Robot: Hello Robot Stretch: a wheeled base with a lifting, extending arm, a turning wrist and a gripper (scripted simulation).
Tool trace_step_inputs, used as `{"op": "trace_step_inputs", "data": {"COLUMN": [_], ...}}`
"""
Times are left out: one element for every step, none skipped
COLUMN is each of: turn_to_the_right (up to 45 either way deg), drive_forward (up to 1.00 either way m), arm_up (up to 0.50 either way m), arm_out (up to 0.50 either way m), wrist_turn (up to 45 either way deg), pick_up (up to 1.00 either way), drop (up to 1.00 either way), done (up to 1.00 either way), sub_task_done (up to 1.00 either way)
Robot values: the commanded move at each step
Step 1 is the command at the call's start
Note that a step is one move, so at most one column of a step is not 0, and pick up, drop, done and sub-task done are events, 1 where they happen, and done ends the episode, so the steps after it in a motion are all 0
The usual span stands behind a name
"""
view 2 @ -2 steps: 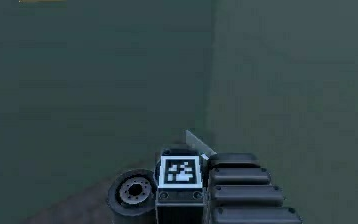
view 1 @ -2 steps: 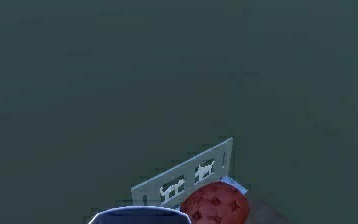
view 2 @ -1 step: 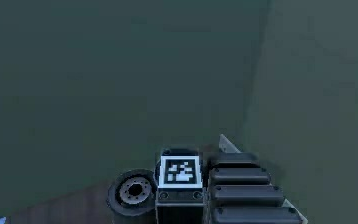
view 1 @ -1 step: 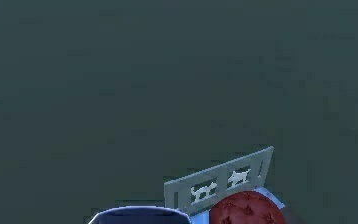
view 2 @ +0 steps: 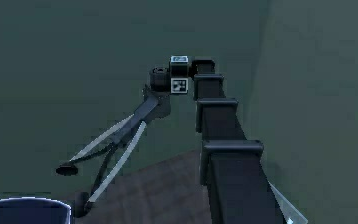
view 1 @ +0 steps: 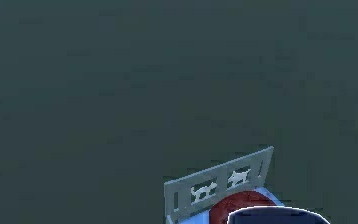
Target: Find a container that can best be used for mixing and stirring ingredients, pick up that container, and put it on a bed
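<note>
Container: taken to be the pale blue curved rim at the arm side view's bottom left corner. Too little of it shows to call its shape for certain. What carries it cannot be told; brown planked floor lies near it.

Forward view, bottom edge: a round dark red thing, and in front of it a dark blue one with a pale rim, sit just below a grey plate with two animal-shaped cut-outs. The dark blue one is possibly the same object as the blue rim; not confirmed. Behind them is a plain dark wall.

Arm reaches out. The gripper angles down toward the blue rim, its far end near it. Touching or apart: cannot tell. Jaw state: not readable from these pictures. Whether it has hold of anything: cannot tell.

Handling, judged: a mixing vessel should be rigid and light to moderate in weight, with a smooth curved wall that slips under a side grasp. Material is unknown, so treat it as breakable. Best hold: on the rim, one finger inside the wall and one outside, with the container kept level when lifted.
</note>
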Motion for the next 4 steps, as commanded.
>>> {"op": "trace_step_inputs", "data": {"turn_to_the_right": [0.0,0.0,0.0,0.0], "drive_forward": [0.0,0.0,0.0,0.0], "arm_up": [0.0,0.0,-0.4,-0.32], "arm_out": [0.0,0.0,0.0,0.0], "wrist_turn": [45.0,39.0,0.0,0.0], "pick_up": [0.0,0.0,0.0,0.0], "drop": [0.0,0.0,0.0,0.0], "done": [0.0,0.0,0.0,0.0], "sub_task_done": [0.0,0.0,0.0,0.0]}}
